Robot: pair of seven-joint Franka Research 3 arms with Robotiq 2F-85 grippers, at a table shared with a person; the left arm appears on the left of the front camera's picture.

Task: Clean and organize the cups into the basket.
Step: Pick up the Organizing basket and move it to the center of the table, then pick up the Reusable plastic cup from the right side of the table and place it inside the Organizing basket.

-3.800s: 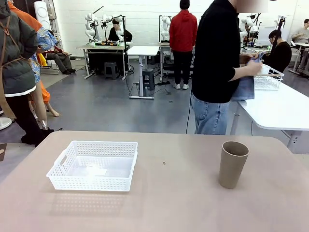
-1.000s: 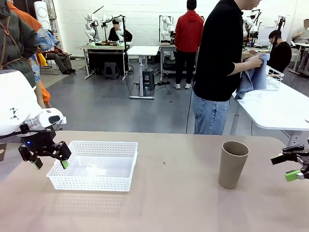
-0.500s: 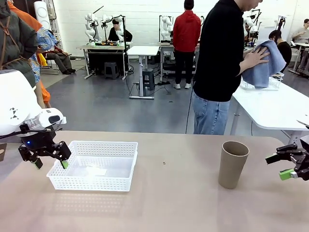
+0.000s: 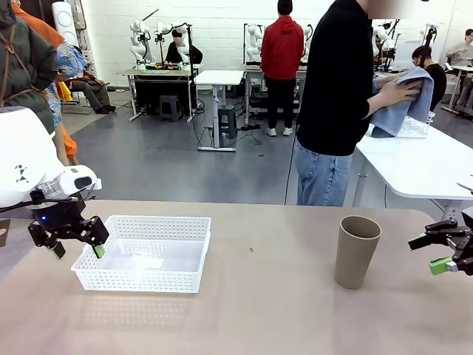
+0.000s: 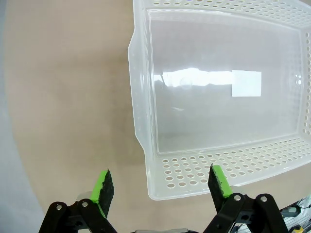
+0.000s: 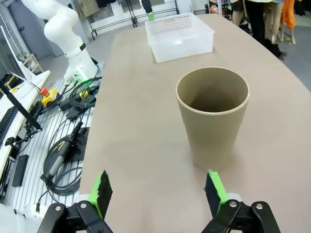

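One tan-brown cup point(image 4: 357, 250) stands upright on the tan table point(image 4: 259, 318), right of middle and well apart from the one white lattice basket point(image 4: 144, 277) at left. One plain white sticker point(image 5: 246, 83) lies on the basket floor. Left gripper point(image 4: 77, 251) hangs at the basket's left end, jaws wide, holding nothing. Right gripper point(image 4: 427, 255) is near the cup, jaws wide, holding nothing.

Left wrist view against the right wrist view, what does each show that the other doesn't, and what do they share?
Left wrist view: the open left tool above one corner of the shallow white lattice plastic basket, whose floor bears a white label. Right wrist view: the open right tool facing an upright, empty tan-brown tapered cup, with black cables beside the beige table. Shared: the basket, empty, on that table.
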